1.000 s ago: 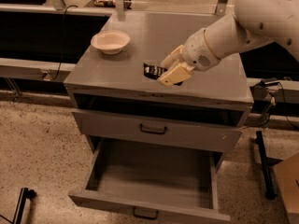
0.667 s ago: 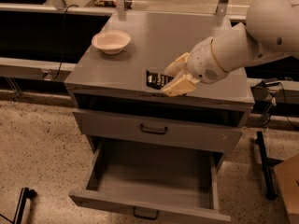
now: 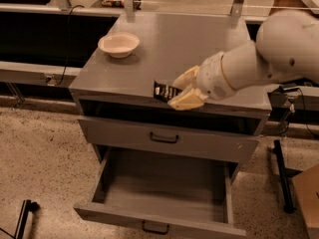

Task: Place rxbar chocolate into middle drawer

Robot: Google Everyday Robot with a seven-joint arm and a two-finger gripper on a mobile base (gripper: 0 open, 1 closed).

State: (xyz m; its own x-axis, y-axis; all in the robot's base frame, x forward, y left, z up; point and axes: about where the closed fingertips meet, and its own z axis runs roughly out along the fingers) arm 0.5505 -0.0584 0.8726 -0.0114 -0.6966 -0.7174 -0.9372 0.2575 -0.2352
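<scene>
pincer (image 3: 175, 92) clasping rxbar chocolate (image 3: 161, 90), seemingly above cabinet (image 3: 189, 39)

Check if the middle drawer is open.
Open: the middle drawer is pulled out, inside visible. The claw holds the rxbar chocolate at the front edge of the cabinet top.

1. The desk (image 3: 169, 49) is plain grey, as is the open middle drawer (image 3: 124, 217); its handle (image 3: 155, 228) is black.
2. The rxbar chocolate (image 3: 163, 90), at the desk's front edge, is black with white lettering.
3. The gripper (image 3: 174, 92) clasping it there is cream; the arm (image 3: 269, 59) is white.
4. The bowl (image 3: 118, 44) near the back-left corner is cream.
5. The floor (image 3: 45, 153) is speckled beige.
</scene>
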